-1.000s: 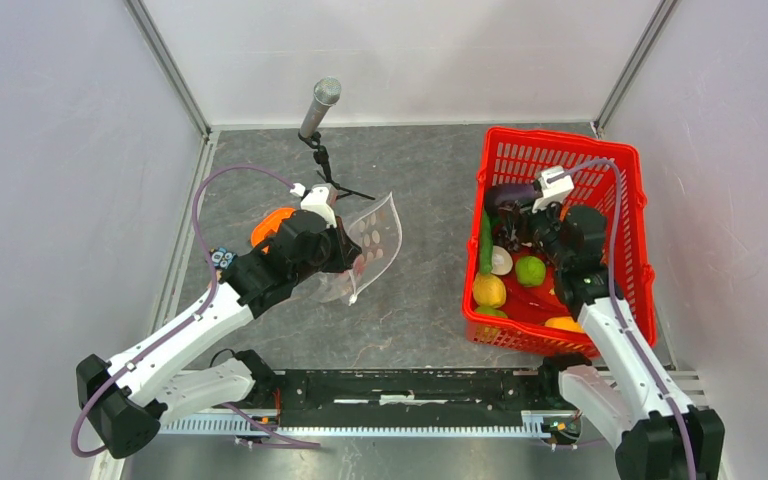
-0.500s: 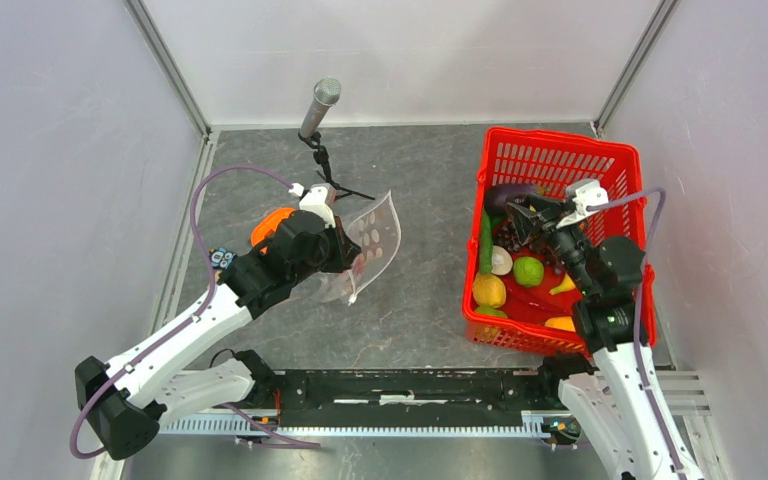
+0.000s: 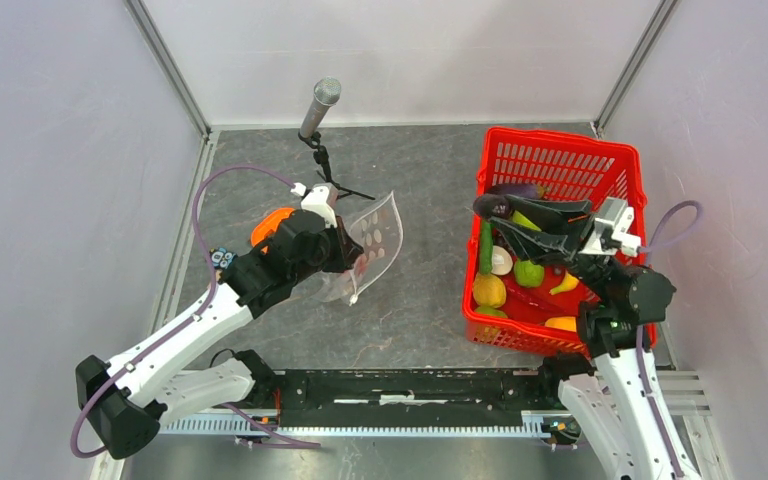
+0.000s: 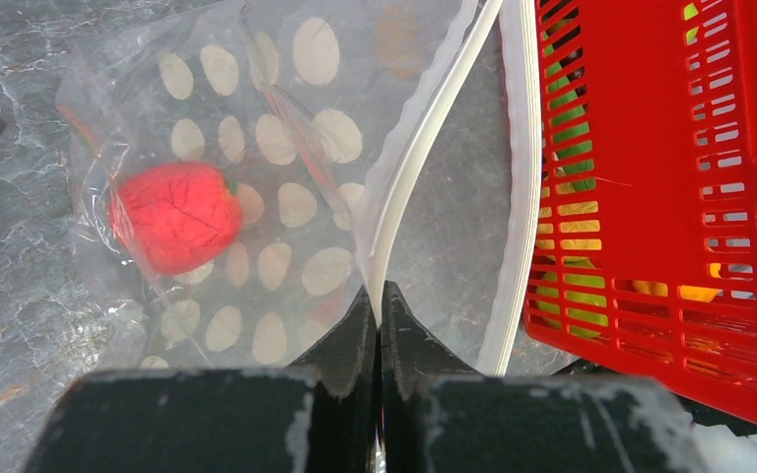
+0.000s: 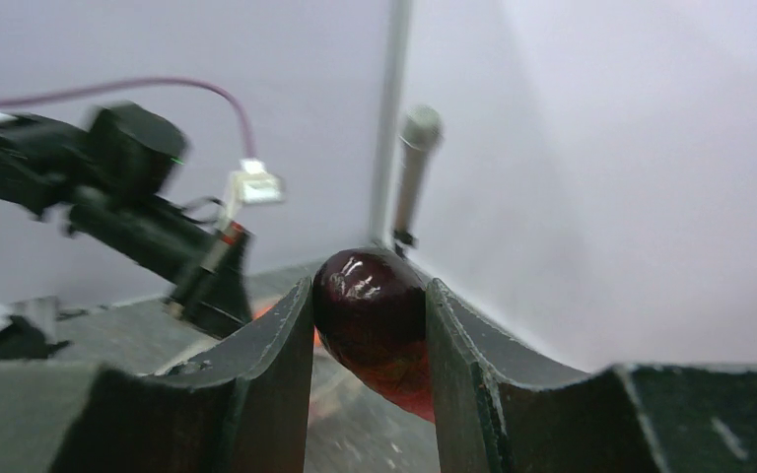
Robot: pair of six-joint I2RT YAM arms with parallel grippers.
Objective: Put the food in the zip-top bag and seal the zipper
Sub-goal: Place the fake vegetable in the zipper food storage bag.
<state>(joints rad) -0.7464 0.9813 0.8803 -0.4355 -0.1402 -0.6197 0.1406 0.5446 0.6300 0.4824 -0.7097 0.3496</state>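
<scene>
Right claw [image 3: 492, 208] lifted off basket [image 3: 560, 150], clamping dark fruit [image 5: 370, 315]; left claw [image 4: 376, 301] pinching bag [image 4: 286, 128].

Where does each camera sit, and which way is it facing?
Top external: above and behind, looking down; left arm, right arm show.
Left wrist: looks down past the left gripper, shut on the dotted clear plastic zip-top bag.
Right wrist: faces sideways; right gripper clamps a dark glossy toy food.
Shared: left wrist and top see the red plastic mesh basket.
</scene>
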